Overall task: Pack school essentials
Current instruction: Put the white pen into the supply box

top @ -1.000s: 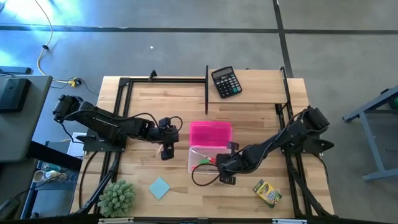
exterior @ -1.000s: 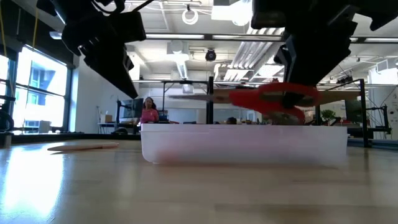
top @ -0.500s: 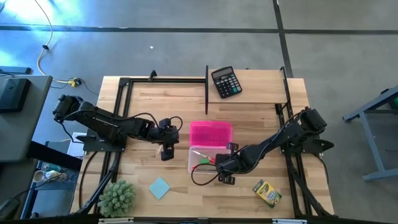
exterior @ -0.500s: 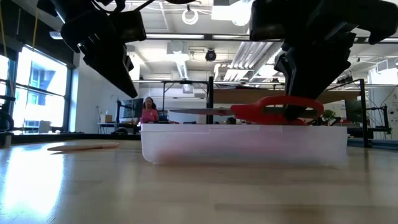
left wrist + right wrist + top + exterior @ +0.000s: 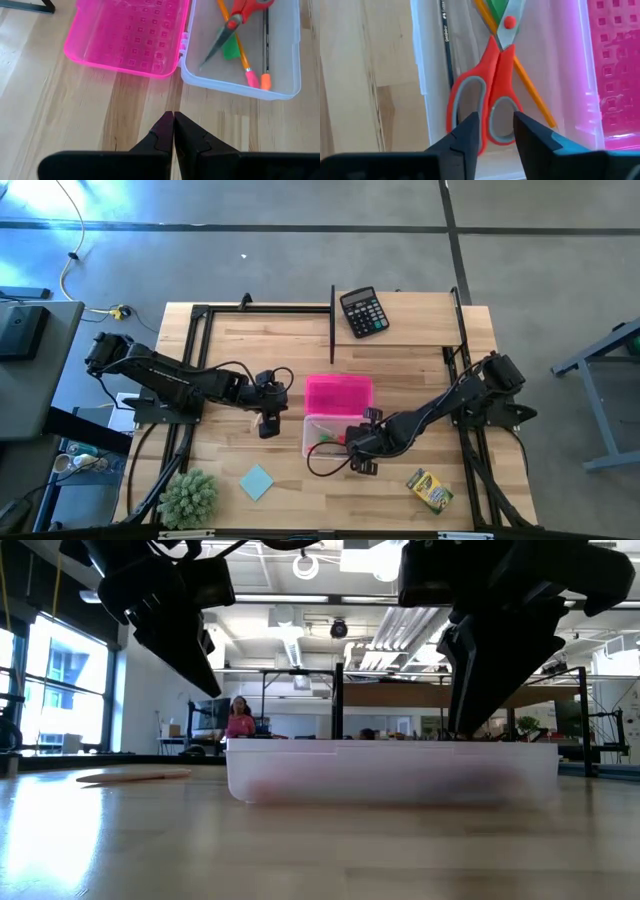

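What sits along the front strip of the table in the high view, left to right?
fuzzy green plant → light blue square notepad → right tool, lowered at the clear case → yellow-green crayon box.

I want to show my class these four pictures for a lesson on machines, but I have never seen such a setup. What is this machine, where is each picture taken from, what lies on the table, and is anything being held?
It is a robot with two dark arms at a wooden table. One picture looks straight down, one looks level across the tabletop, and one comes from each wrist. The right gripper is open just above the red-handled scissors, which lie in the clear box with an orange pencil and a green eraser; its pink lid lies open beside it. The left gripper is shut, holding nothing. Elsewhere lie a calculator, a crayon box, a blue notepad and a fuzzy plant.
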Motion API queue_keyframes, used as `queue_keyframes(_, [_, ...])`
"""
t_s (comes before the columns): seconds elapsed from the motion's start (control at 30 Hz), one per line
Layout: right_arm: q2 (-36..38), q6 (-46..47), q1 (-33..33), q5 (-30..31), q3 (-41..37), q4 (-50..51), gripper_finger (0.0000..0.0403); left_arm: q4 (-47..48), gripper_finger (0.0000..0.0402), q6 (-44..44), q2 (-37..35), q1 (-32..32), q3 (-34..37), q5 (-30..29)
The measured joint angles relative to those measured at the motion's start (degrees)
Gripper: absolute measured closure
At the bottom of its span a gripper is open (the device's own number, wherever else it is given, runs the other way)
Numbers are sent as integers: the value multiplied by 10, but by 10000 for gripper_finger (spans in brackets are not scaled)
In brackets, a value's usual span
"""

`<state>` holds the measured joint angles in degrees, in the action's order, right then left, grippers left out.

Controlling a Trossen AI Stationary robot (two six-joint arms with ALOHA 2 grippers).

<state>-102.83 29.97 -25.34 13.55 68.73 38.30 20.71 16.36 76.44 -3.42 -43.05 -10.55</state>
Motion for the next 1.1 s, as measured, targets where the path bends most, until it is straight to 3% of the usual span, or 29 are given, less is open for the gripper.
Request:
queue_keyframes(0.3, [0, 0, 0, 0, 0, 0, 284, 0, 392, 14, 0, 0, 0, -1])
queue_keyframes(0.57, [29, -5, -2, 52, 0, 24, 284, 14, 330, 24, 0, 0, 0, -1])
queue_keyframes(0.83, [77, -6, 6, 126, 0, 88, 284, 54, 259, 108, 0, 0, 0, -1])
queue_keyframes(1.1, [100, -27, 29, 138, 0, 113, 284, 109, 252, 206, 0, 0, 0, -7])
